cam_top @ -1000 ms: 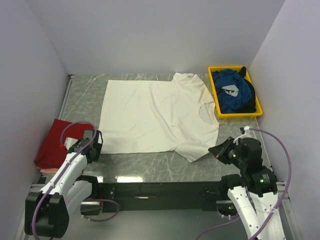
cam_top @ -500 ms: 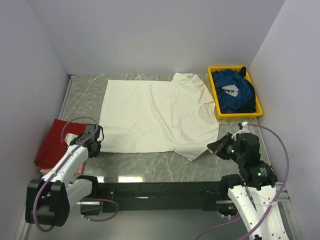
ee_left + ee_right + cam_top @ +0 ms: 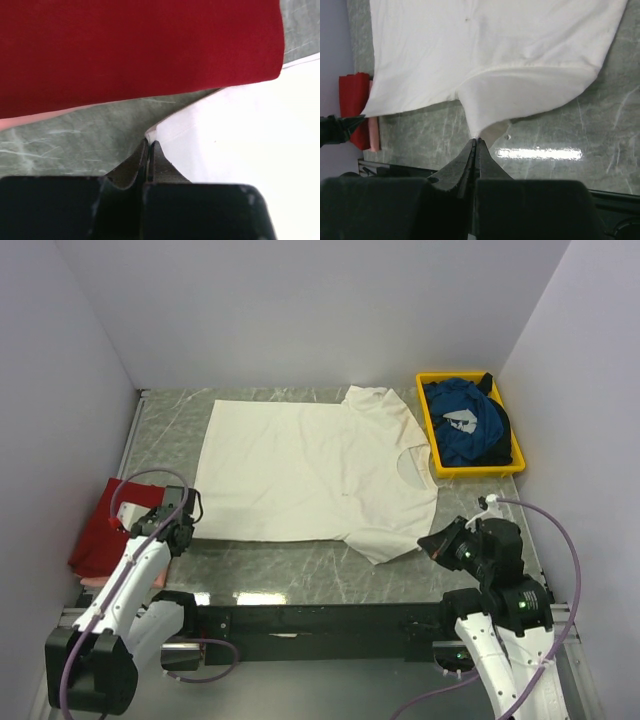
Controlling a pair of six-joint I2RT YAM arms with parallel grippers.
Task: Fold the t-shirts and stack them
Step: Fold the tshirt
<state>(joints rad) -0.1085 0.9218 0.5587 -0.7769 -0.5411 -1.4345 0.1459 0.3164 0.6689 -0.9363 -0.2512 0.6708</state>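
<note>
A cream-white t-shirt [image 3: 310, 465] lies spread flat on the marble table, neck toward the right. My left gripper [image 3: 186, 528] is shut on its near left hem corner [image 3: 152, 132], at the table's left. My right gripper [image 3: 428, 540] is shut on the tip of the near sleeve [image 3: 520, 97], which is lifted well off the table. A folded dark red t-shirt [image 3: 105, 525] lies at the left edge, just beyond the left gripper [image 3: 150, 145]. A blue t-shirt [image 3: 465, 425] with a white print is bunched in the tray.
The yellow tray [image 3: 432, 440] stands at the back right against the wall. White walls close in the table on the left, back and right. A pale pink edge [image 3: 372, 135] shows under the red t-shirt. A black rail [image 3: 320, 615] runs along the near edge.
The left gripper has shut on the hem corner and drawn it a little to the left. The right gripper has stayed shut on the sleeve, shifting only slightly.
</note>
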